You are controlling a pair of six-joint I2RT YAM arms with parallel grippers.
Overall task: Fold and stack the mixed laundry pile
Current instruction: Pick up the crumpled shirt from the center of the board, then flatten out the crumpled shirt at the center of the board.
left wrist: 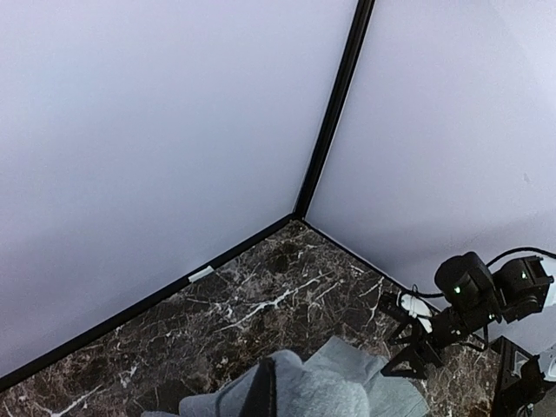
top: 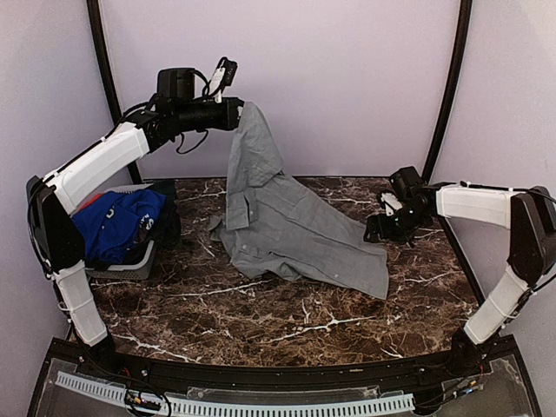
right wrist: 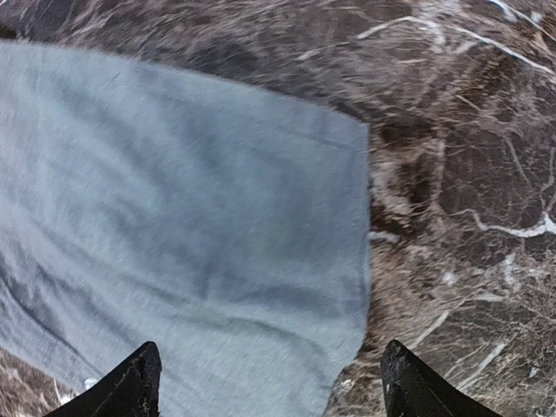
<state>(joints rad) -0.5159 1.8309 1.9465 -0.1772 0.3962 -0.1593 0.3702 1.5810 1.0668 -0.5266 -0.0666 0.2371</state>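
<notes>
The grey shirt (top: 278, 217) hangs from my raised left gripper (top: 241, 111), which is shut on one bunched end of it. The rest drapes down and spreads over the marble table toward the right. In the left wrist view the shirt (left wrist: 334, 391) is bunched round one dark finger (left wrist: 261, 393). My right gripper (top: 375, 231) is low at the shirt's right edge and open. In its wrist view the gripper (right wrist: 274, 391) hovers over the shirt's hem (right wrist: 191, 226) with nothing between the fingertips. A royal-blue T-shirt with white print (top: 117, 221) and a bit of red-orange cloth (top: 90, 202) lie in the basket at the left.
The grey basket (top: 130, 265) stands at the table's left edge under my left arm. Pale walls with black corner posts (top: 447, 87) close in the back and sides. Bare marble (top: 261, 321) lies in front of the shirt. The left wrist view also shows the right arm's gripper (left wrist: 417, 352).
</notes>
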